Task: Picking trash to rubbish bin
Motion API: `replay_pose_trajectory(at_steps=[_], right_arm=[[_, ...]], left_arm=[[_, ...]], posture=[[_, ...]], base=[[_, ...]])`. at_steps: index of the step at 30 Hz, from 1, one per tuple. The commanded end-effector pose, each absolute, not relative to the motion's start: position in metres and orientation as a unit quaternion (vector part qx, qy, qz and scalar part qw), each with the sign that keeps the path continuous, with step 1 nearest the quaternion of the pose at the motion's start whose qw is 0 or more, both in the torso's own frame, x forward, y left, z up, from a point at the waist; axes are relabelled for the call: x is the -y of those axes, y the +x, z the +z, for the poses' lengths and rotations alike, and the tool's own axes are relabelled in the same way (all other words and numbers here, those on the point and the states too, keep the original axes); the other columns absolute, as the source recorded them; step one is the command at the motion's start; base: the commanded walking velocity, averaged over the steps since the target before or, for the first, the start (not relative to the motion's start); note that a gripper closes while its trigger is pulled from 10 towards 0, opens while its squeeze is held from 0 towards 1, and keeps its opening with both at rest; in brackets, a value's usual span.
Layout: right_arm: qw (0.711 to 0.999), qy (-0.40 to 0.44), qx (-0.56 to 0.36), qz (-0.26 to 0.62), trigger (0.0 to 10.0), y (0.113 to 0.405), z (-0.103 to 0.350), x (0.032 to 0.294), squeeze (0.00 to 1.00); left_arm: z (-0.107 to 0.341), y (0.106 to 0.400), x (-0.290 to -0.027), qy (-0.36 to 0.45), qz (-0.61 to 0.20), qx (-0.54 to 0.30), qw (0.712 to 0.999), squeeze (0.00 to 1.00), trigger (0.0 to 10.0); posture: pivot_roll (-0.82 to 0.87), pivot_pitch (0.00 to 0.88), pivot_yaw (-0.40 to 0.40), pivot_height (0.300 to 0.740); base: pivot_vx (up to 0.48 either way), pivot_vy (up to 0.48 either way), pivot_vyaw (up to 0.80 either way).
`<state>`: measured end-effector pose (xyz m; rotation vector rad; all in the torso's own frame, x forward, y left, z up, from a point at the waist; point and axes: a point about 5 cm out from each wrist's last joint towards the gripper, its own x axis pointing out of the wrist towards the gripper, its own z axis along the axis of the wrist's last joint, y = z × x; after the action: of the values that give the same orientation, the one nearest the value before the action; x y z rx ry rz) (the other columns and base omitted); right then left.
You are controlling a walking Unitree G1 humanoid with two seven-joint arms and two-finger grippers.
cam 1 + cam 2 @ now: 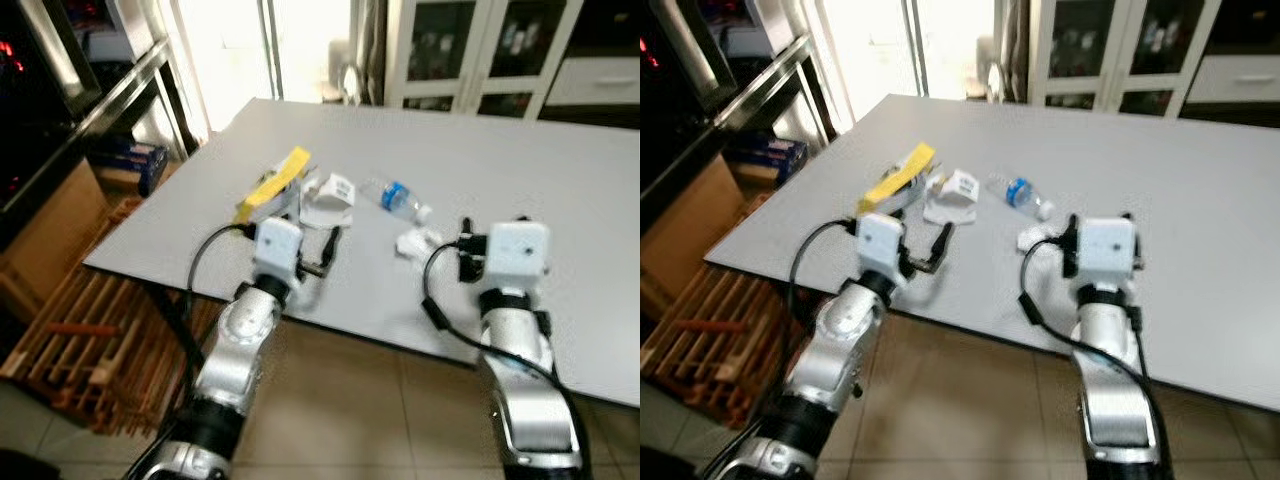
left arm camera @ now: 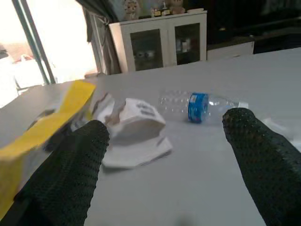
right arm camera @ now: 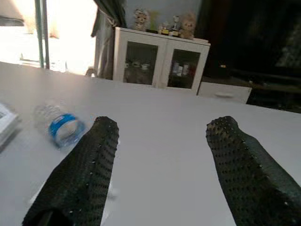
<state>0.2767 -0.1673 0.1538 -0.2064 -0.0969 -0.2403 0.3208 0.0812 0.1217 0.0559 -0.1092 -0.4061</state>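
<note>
- the trash lies in a loose cluster on the grey table (image 1: 560, 190), toward the near-left corner: a yellow wrapper (image 1: 272, 184), a torn white carton (image 1: 327, 199) just beside it, a clear plastic bottle (image 1: 397, 199) with a blue label lying on its side, and a small crumpled white scrap (image 1: 415, 242) nearer the table edge.
- no rubbish bin can be made out in these views, so where the drop goes cannot be told yet.
- the left gripper (image 2: 169, 165) hangs low over the table just short of the carton, its two black fingers (image 2: 80, 169) spread wide with nothing between them; the carton sits left of centre in the gap ahead.
- the right gripper (image 3: 160, 169) is also spread wide and holds nothing; it points past the scrap, with the bottle off to its left side.
- the step in hand looks like the approach to a first pick, most likely the carton for the left arm.
- to do it well: carry the left gripper forward until the carton is fully between the fingers, keep the tips just off the tabletop, and close on the thicker folded body, not the thin torn flap, which would likely slip or tear.
- avoid pushing the yellow wrapper along; it touches or overlaps the carton's left side, and a stray nudge could drag both.
- the bottle will likely roll if bumped, so the right gripper is better closing across its middle.
</note>
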Motion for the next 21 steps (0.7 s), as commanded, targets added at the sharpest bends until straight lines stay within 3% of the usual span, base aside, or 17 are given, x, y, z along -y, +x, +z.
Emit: replay_pose_trajectory(at_steps=[1, 5, 18, 21], right_arm=[[0.988, -0.093, 0.053, -0.108, 10.0, 0.2783, 0.1573, 0.1585, 0.00], [0.989, -0.091, 0.051, -0.108, 10.0, 0.2789, 0.1567, 0.1582, 0.00], [0.989, -0.085, 0.044, -0.109, 10.0, 0.2791, 0.1536, 0.1562, 0.00], [0.990, -0.084, 0.041, -0.110, 10.0, 0.2789, 0.1526, 0.1559, 0.00]], left_arm=[[0.1242, 0.3241, -0.0939, 0.041, -0.184, 0.057, 0.980, 0.00, 10.0], [0.1241, 0.3246, -0.0943, 0.043, -0.183, 0.057, 0.981, 0.00, 10.0], [0.1229, 0.3235, -0.0945, 0.042, -0.184, 0.053, 0.981, 0.00, 10.0], [0.1223, 0.3233, -0.0944, 0.043, -0.184, 0.051, 0.981, 0.00, 10.0]], posture=[[-0.09, 0.024, 0.037, 0.740], [-0.08, 0.022, 0.037, 0.740], [-0.08, 0.030, 0.042, 0.740], [-0.08, 0.031, 0.043, 0.740]], base=[[0.000, 0.000, -0.69], [0.000, 0.000, -0.80], [0.000, 0.000, 0.00], [0.000, 0.000, -0.53]])
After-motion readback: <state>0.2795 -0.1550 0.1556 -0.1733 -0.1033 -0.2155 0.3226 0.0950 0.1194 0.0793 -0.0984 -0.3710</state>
